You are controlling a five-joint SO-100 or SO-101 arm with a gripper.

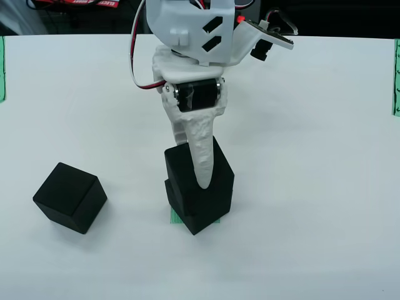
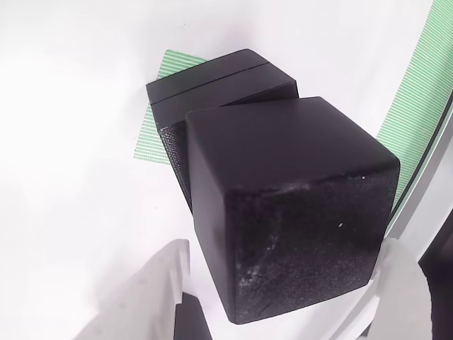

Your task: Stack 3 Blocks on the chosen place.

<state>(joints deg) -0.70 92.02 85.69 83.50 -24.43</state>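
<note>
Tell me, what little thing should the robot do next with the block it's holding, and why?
Probably nudge the held block to square it over the bottom block, then let go. The gripper grips it between its fingers, and it sits twisted and offset on the bottom block, which stands on the green striped patch. The third block waits apart.

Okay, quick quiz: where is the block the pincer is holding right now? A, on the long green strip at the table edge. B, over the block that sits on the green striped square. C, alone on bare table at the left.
B: the pincer grips the upper block over the lower block on the green striped square; a third block sits apart at the left.
</note>
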